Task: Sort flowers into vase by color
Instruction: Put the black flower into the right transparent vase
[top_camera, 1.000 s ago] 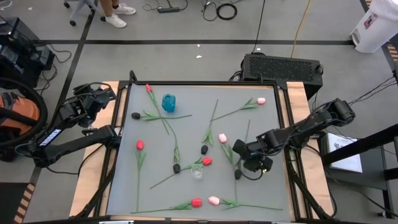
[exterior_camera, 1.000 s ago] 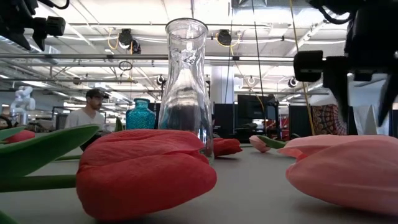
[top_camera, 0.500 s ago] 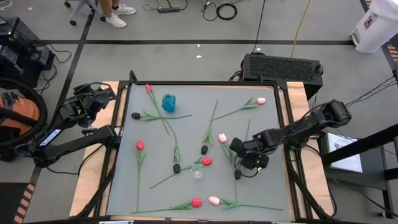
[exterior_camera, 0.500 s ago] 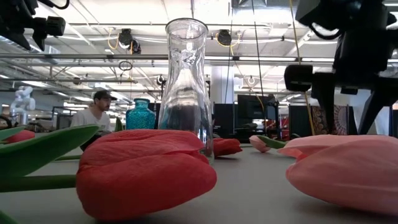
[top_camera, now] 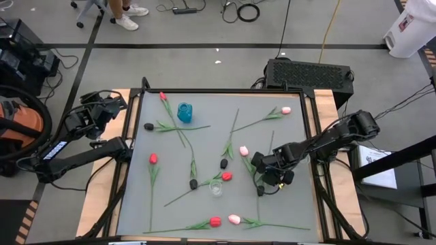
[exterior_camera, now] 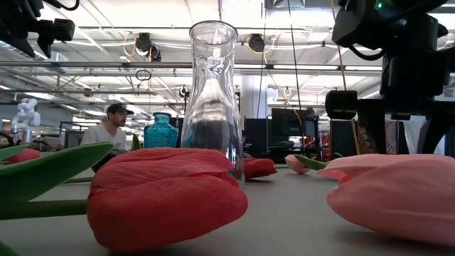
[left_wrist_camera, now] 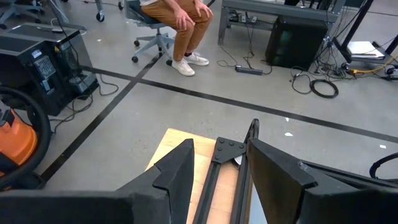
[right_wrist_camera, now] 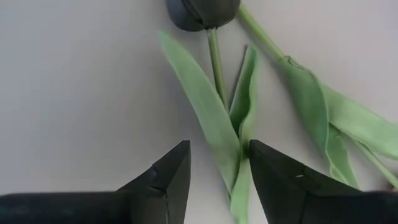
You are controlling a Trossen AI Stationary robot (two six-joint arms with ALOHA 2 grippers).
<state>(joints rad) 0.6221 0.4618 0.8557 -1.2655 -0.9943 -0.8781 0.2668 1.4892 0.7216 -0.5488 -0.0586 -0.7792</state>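
Observation:
Several tulips lie flat on the grey table [top_camera: 170,146]: red [top_camera: 153,158], pink [top_camera: 244,150] and black [top_camera: 223,163]. A blue vase [top_camera: 184,112] stands far left and a clear glass vase [top_camera: 216,188] near the middle. My right gripper [top_camera: 267,180] points down, open, just above a black tulip [top_camera: 260,192]. In the right wrist view its fingers [right_wrist_camera: 168,174] stand on either side of that tulip's green leaves [right_wrist_camera: 233,130], short of the black head [right_wrist_camera: 202,11], without touching. My left gripper [left_wrist_camera: 217,180] waits open beyond the table's left edge.
A second stem with a broad leaf [right_wrist_camera: 317,106] lies close beside the black tulip. A red tulip [top_camera: 226,176] and the glass vase sit just left of my right gripper. A person [left_wrist_camera: 180,25] sits on a chair beyond the far left corner.
My right gripper has come down toward the black tulip and shifted a little toward the table's left edge, its fingers staying open.

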